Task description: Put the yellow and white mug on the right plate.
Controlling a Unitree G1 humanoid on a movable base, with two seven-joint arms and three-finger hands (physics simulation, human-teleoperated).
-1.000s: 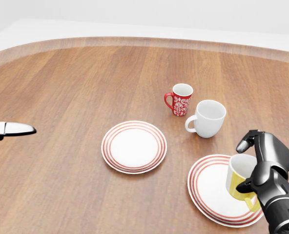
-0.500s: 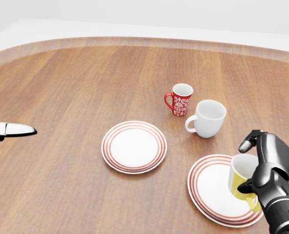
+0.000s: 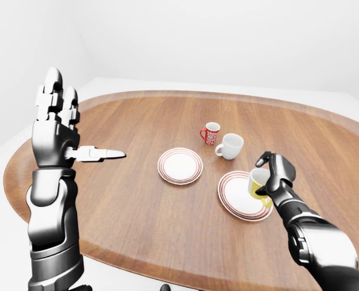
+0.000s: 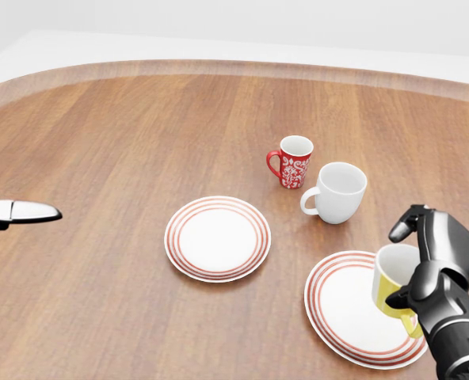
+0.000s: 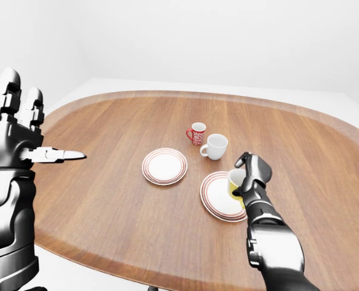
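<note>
Right black robot hand pinches the yellow and white mug over the right red-ringed white plate, no writing showing.

yellow and white mug shifted slightly right, right hand with it

No readable text, label, brand, number or sign shows in any view. The red mug carries only a white floral pattern, with no letters in it. The 2 plates bear plain red rings, and the white mug and the desk are unmarked.
</note>
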